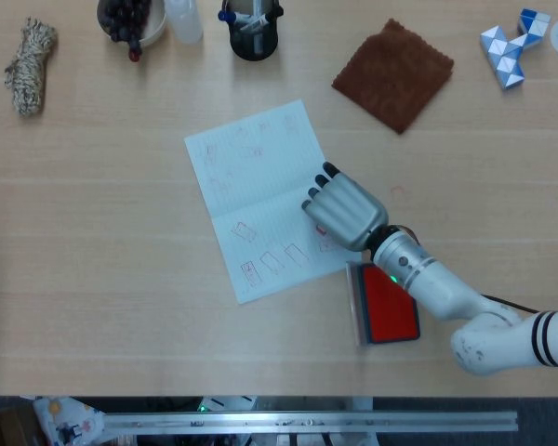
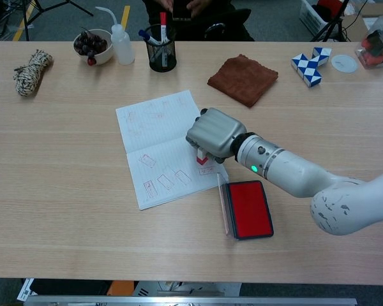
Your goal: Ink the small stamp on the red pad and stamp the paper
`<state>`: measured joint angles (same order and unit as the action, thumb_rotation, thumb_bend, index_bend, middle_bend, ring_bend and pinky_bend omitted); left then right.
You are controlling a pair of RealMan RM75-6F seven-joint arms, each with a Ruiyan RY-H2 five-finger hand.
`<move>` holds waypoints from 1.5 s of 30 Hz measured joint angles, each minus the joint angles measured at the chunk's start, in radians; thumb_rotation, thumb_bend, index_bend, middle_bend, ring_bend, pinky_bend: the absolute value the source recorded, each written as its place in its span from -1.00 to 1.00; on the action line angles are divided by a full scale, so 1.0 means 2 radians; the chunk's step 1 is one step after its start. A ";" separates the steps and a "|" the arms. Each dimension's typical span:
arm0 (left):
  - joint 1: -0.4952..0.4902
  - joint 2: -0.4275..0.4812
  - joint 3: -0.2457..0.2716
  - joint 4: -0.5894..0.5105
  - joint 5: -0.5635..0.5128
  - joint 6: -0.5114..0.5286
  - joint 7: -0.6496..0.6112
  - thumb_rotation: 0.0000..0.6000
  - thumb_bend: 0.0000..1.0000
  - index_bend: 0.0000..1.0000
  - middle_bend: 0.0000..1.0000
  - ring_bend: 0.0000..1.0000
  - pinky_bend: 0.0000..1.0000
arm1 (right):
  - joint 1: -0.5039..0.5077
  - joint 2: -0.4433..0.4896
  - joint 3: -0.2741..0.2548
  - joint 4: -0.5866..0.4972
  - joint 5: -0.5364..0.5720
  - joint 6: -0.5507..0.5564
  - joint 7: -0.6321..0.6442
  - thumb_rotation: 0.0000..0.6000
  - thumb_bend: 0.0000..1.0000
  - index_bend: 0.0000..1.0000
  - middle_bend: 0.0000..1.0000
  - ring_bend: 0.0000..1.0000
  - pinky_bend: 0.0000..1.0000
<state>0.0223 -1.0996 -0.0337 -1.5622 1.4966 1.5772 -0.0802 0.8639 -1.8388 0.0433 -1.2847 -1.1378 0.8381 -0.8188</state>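
We see the right hand over the right part of the paper, fingers curled down around the small stamp. In the chest view the stamp's red and white lower end shows under the hand, at or just above the sheet; we cannot tell whether it touches. In the head view the hand covers the stamp almost wholly. The hand grips the stamp.

The paper lies mid-table, turned at a slant, with a fold line across it. Several faint red rectangular prints mark it: some near the far edge, a row along the near edge, and one just near of the stamp.

The red pad lies open just right and near of the paper's near right corner, its lid edge toward the sheet. In the head view the pad sits partly under the right forearm.

Along the far edge, left to right: a bundle of rope, a bowl of dark fruit, a squeeze bottle, a black mesh pen cup. A brown cloth lies far right of the paper. A blue and white folding puzzle sits further right, with a small round lid beside it.

The left hand appears in neither view.
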 measured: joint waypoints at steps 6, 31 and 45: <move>0.000 0.000 0.000 -0.001 -0.001 -0.002 0.002 1.00 -0.61 -0.67 -0.80 -0.70 -0.69 | 0.000 0.000 0.000 0.005 0.002 0.000 0.003 1.00 -0.26 0.45 0.00 -0.34 -0.54; -0.001 0.001 0.000 -0.009 0.006 0.002 0.008 1.00 -0.61 -0.68 -0.80 -0.70 -0.69 | -0.015 0.066 0.006 -0.066 -0.022 0.033 0.046 1.00 -0.26 0.46 0.01 -0.33 -0.54; -0.003 -0.003 0.004 -0.012 0.012 -0.001 0.014 1.00 -0.61 -0.68 -0.81 -0.70 -0.69 | -0.038 0.124 -0.005 -0.062 -0.019 0.043 0.061 1.00 -0.26 0.46 -0.02 -0.33 -0.54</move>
<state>0.0163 -1.1049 -0.0255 -1.5870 1.5199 1.5747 -0.0522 0.7870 -1.5906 0.0341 -1.4081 -1.1762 0.9243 -0.6968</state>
